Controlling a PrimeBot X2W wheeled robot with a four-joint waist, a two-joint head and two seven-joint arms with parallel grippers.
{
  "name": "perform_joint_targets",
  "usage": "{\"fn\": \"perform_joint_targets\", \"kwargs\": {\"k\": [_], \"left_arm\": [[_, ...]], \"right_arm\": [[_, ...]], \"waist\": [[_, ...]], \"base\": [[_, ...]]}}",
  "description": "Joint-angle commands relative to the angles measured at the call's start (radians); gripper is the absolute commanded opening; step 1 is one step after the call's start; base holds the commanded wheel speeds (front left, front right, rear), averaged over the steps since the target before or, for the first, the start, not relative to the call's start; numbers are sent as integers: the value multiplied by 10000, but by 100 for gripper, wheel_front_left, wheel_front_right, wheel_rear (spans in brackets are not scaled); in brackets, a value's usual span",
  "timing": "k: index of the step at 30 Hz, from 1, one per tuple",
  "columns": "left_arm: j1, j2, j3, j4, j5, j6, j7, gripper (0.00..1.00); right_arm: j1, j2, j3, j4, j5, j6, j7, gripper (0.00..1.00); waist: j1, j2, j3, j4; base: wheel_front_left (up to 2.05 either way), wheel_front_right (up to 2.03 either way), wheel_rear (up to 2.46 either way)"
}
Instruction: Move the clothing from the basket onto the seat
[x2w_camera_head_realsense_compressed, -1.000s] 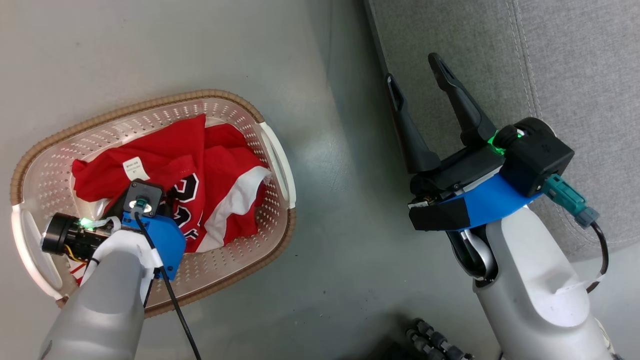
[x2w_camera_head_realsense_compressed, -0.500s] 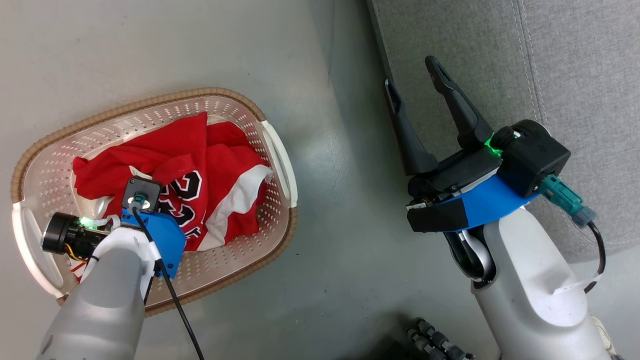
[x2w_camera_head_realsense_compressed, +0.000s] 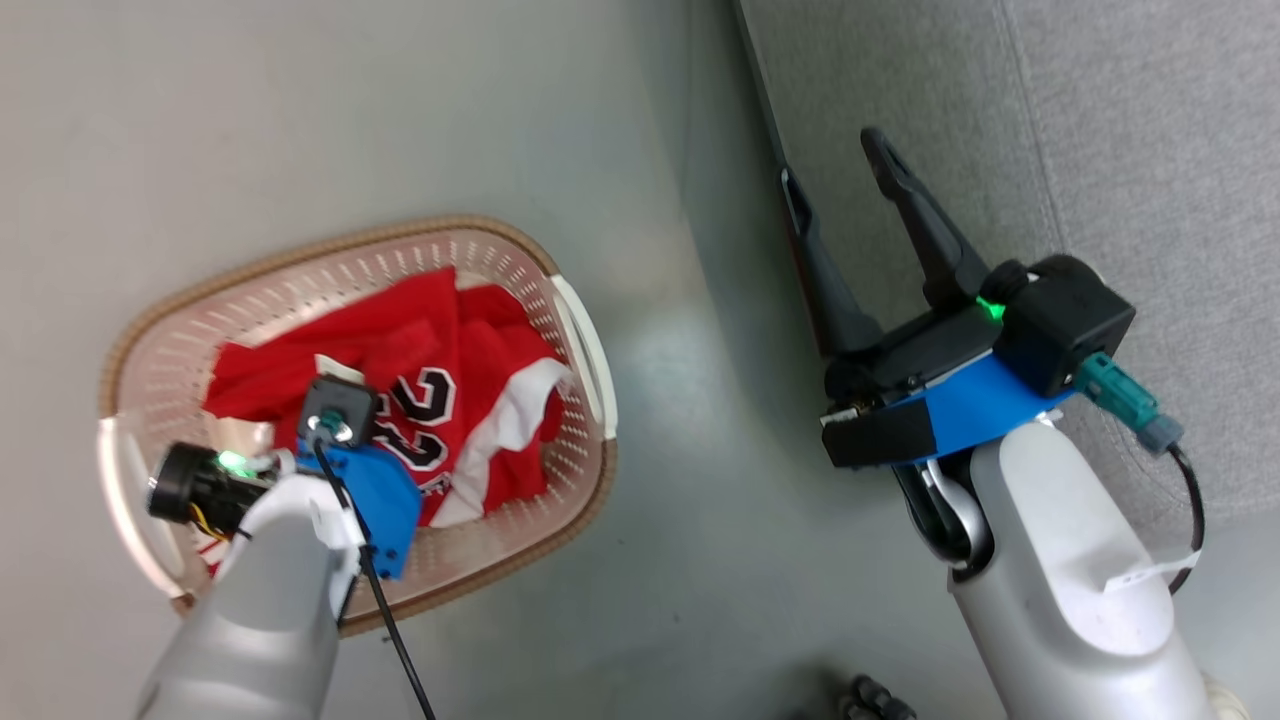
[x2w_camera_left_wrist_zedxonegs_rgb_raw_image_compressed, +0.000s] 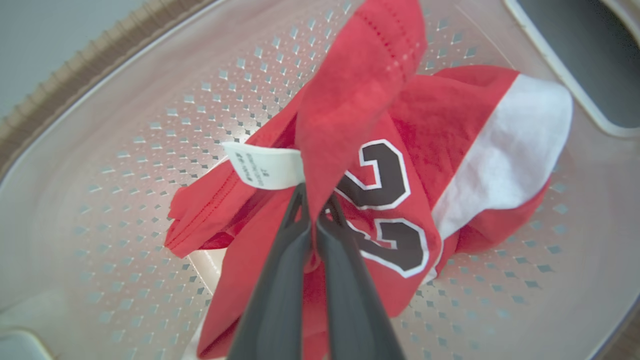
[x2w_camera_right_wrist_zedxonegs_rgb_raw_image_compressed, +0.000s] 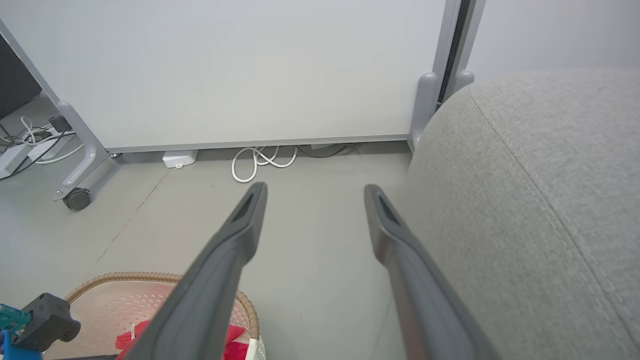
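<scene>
Down at the lower left of the head view, the robot's pale left forearm reaches over the cream-white perforated oval laundry basket with a brown woven-look rim (x2w_camera_head_realsense_compressed: 330, 243), wrist bent so its fingers point down inside. In the left wrist view, the left gripper (x2w_camera_left_wrist_zedxonegs_rgb_raw_image_compressed: 315, 200) is pinched tight on a fold of the red sports clothing with white trim (x2w_camera_left_wrist_zedxonegs_rgb_raw_image_compressed: 357, 95), just beside a white label (x2w_camera_left_wrist_zedxonegs_rgb_raw_image_compressed: 262, 167). That fold stretches away from the fingertips towards the top of that view. Black numerals edged in white face up, and a broad white stripe lies towards the basket's right handle.

The basket's long axis runs left to right, tilted up at the right, on the grey floor (x2w_camera_head_realsense_compressed: 400, 100).

The right gripper (x2w_camera_head_realsense_compressed: 830, 160) points up the head view, fingers spread wide and holding nothing, at the edge of the large grey fabric sofa seat (x2w_camera_head_realsense_compressed: 1150, 150).
</scene>
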Motion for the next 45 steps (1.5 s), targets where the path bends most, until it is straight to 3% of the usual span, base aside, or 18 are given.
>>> {"fn": "perform_joint_targets", "kwargs": {"k": [1, 14, 24, 33, 45], "left_arm": [[187, -77, -8, 34, -84, -65, -163, 0], [1044, -750, -120, -317, -598, -403, -720, 0], [1697, -996, -692, -1920, -1072, -619, -776, 0], [1947, -996, -2033, -3820, -2338, -656, -779, 0], [991, -996, -3835, -5377, -4354, -562, -563, 0]], "right_arm": [[303, -26, -61, 134, -88, 4, -51, 100], [1543, -32, -546, 548, -565, 4, 317, 100], [2773, -34, -862, 315, -722, 4, 930, 100], [3671, -32, -1029, 73, -637, 4, 1381, 100], [4354, -31, -1085, -150, -538, 4, 1778, 100]], "waist": [[0, 0, -687, 381], [0, 0, -3595, 1559], [0, 0, -5554, 2428], [0, 0, -6680, 2843], [0, 0, -7540, 2875]], "base": [[0, 0, 0], [0, 0, 0], [0, 0, 0], [0, 0, 0], [0, 0, 0]]}}
